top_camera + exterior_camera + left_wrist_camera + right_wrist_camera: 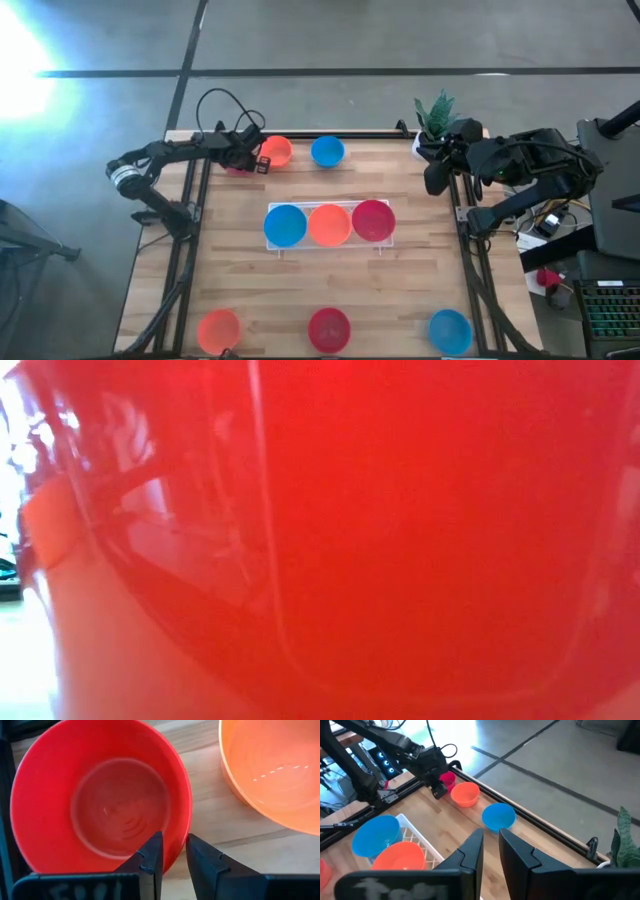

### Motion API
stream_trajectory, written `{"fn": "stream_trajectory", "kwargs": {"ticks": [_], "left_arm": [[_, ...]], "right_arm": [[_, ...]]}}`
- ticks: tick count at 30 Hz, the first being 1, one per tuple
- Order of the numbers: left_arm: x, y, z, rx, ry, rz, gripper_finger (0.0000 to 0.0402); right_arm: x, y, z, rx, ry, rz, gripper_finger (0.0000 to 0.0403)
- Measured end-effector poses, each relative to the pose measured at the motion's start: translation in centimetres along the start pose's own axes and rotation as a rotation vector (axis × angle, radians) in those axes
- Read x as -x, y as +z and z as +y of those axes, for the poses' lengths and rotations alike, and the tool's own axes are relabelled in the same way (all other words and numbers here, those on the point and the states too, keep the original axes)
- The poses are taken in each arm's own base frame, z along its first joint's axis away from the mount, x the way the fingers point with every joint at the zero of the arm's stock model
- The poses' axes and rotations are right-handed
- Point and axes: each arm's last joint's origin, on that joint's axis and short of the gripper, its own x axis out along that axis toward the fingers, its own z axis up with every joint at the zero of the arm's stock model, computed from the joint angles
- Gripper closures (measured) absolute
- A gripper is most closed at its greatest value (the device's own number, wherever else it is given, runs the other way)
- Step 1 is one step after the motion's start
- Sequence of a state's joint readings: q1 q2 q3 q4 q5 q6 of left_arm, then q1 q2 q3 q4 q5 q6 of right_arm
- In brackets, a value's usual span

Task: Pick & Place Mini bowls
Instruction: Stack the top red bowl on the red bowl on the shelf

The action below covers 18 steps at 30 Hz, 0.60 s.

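Note:
Red mini bowl (pixel 100 805) sits at the table's far left, beside an orange mini bowl (pixel 276 150) and a blue one (pixel 327 151), each on its base. My left gripper (pixel 174 857) is part open at the red bowl (pixel 238 166). The white tray (pixel 330 207) holds a blue (pixel 285 224), an orange (pixel 329 224) and a red bowl (pixel 372 220). Along the near edge stand an orange (pixel 218 328), a red (pixel 329 328) and a blue bowl (pixel 449 331). My right gripper (pixel 490 845) is shut, holds nothing, and hovers at the far right (pixel 437 168). My left gripper straddles the red bowl's wall at its rim (pixel 181 837), on the side facing the orange bowl (pixel 270 775). One finger (pixel 152 857) is inside the bowl and the other (pixel 202 862) outside. Whether the bowl is off the wood, I cannot tell.
A small white pot with a green plant (pixel 432 118) stands at the far right corner, close to my right arm. The near-edge red bowl (pixel 380 540) fills the low view. Bare wood (pixel 230 270) lies between the tray and the near row. A cable (pixel 222 100) loops behind the left arm.

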State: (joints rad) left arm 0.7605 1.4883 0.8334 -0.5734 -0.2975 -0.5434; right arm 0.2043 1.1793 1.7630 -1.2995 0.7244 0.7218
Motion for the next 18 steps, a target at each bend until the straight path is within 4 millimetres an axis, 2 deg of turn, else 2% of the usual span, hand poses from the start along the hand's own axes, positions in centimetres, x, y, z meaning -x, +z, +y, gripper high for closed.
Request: {"fn": "stream_trajectory", "kwargs": {"ticks": [7,13,18], "left_arm": [[-0.58,-0.56,0.13,-0.044,-0.003,-0.005,0.0329],[-0.67,-0.69,0.17,-0.093,-0.008,0.003,0.0392],[-0.41,-0.68,0.17,-0.105,-0.037,0.008,0.0399]], "right_arm": [[0.00,0.00,0.00,-0.020,0.000,0.000,0.0346],[0.00,0.00,0.00,-0.020,0.000,0.000,0.0346],[-0.01,0.00,0.01,-0.026,0.000,0.000,0.0346]]}}
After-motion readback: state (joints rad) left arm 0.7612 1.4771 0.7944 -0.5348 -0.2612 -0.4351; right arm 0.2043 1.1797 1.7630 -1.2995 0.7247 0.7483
